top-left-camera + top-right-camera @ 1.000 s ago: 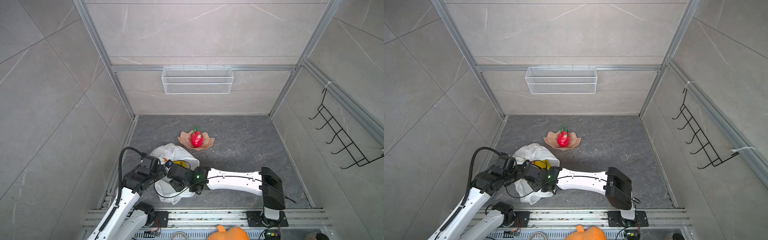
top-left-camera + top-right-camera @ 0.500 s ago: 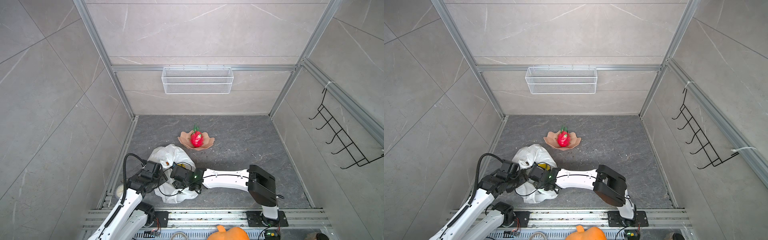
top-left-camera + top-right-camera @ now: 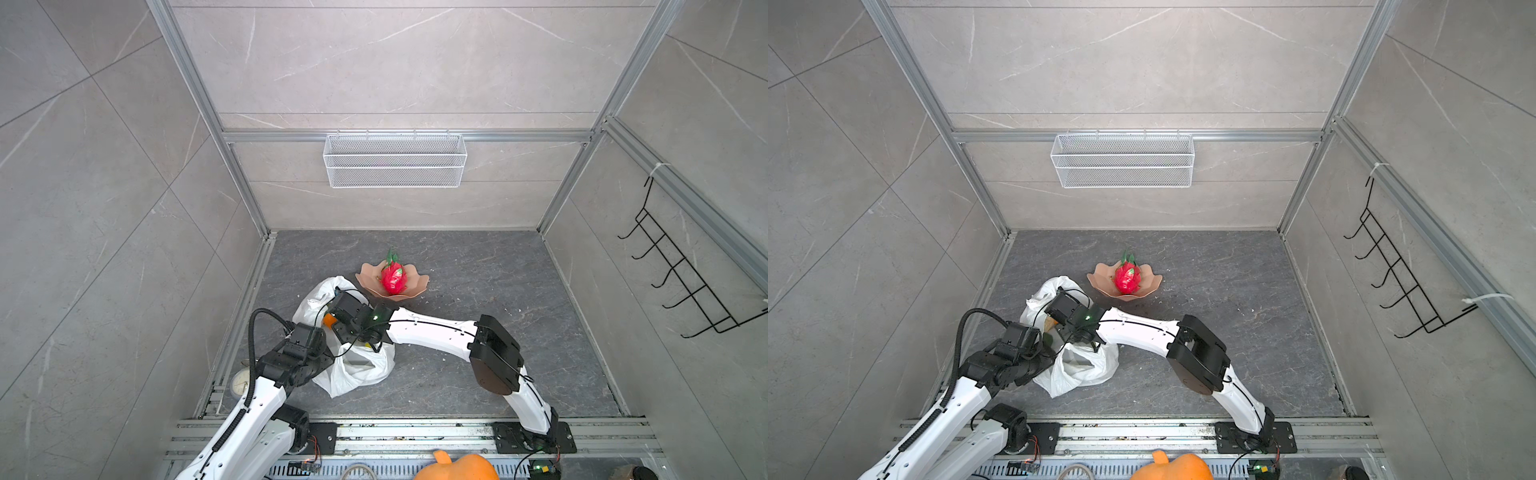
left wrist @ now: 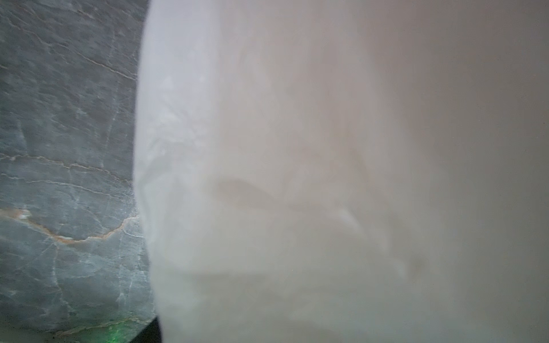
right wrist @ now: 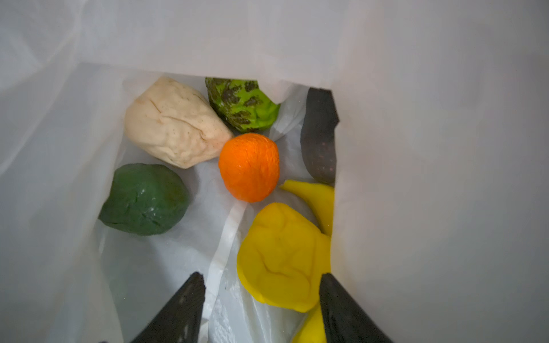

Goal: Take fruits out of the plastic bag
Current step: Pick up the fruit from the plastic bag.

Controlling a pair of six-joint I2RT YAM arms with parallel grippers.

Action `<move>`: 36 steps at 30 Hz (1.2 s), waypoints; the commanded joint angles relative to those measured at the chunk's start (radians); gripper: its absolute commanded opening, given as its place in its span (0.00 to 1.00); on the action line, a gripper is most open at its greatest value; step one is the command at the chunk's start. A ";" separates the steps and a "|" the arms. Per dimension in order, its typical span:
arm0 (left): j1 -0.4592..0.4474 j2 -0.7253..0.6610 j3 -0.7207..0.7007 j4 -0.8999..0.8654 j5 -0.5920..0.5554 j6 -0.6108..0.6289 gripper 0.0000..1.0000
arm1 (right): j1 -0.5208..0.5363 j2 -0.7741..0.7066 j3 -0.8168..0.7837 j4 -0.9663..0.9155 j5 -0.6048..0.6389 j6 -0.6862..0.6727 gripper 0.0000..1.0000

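Top views, bag: the plastic bag (image 3: pixel 353 370) lies crumpled on the desk (image 3: pixel 478 291), just beside the bowl (image 3: pixel 415 289) that holds the dragon fruit (image 3: pixel 392 277).
Top views, arms: my right arm reaches into the bag's mouth. My left wrist (image 3: pixel 309 336) sits at the bag's near edge and hides its pincer.
Left wrist view: bag film covers most of the lens, with bare desk alongside. My left pincer is spread, not pinching.
Right wrist view: my right pincer (image 5: pixel 261 276) is spread inside the bag, with the lemon (image 5: pixel 282 255) partly between the jaws. The banana (image 5: pixel 315 199), orange (image 5: pixel 249 166), beige piece (image 5: pixel 175 124), dark green piece (image 5: pixel 144 199), mottled green piece (image 5: pixel 243 104) and black piece (image 5: pixel 319 133) lie beyond it.
Step in hand: I judge it to be taking the lemon.
Doing it well: I should centre on the lemon, keep the loose film fold out of the jaws, squeeze gently and lift straight through the mouth.
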State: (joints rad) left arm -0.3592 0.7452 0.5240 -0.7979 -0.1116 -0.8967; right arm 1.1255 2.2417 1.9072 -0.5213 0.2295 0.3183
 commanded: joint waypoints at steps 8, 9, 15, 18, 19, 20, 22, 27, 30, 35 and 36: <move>0.004 -0.010 -0.005 0.009 0.015 -0.013 0.63 | -0.005 0.120 0.109 -0.112 0.093 -0.003 0.70; 0.004 -0.010 -0.007 0.011 0.015 -0.014 0.63 | -0.006 0.131 0.117 -0.119 0.098 -0.003 0.71; 0.004 -0.019 -0.019 0.014 0.018 -0.019 0.63 | -0.005 0.196 0.188 -0.176 0.144 -0.004 0.77; 0.004 -0.022 -0.020 0.014 0.021 -0.019 0.63 | -0.007 0.231 0.227 -0.196 0.144 -0.004 0.78; 0.004 -0.023 -0.019 0.015 0.021 -0.019 0.63 | -0.009 0.248 0.248 -0.211 0.145 -0.002 0.78; 0.005 -0.024 -0.019 0.014 0.021 -0.020 0.63 | -0.010 0.262 0.268 -0.227 0.149 0.000 0.77; 0.005 -0.023 -0.019 0.014 0.020 -0.019 0.63 | -0.011 0.284 0.296 -0.245 0.151 0.000 0.76; 0.003 -0.026 -0.020 0.014 0.019 -0.020 0.63 | -0.010 0.273 0.299 -0.234 0.148 -0.009 0.65; 0.005 -0.028 -0.020 0.012 0.018 -0.021 0.63 | -0.009 0.246 0.283 -0.230 0.147 -0.016 0.56; 0.004 -0.028 -0.019 0.011 0.014 -0.021 0.63 | 0.016 0.156 0.205 -0.192 0.156 -0.039 0.51; 0.005 -0.028 -0.019 0.011 0.012 -0.021 0.63 | 0.023 0.127 0.187 -0.184 0.157 -0.043 0.50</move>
State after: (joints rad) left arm -0.3592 0.7242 0.5098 -0.7952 -0.0986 -0.9016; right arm 1.1244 2.4641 2.1304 -0.7071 0.3687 0.2943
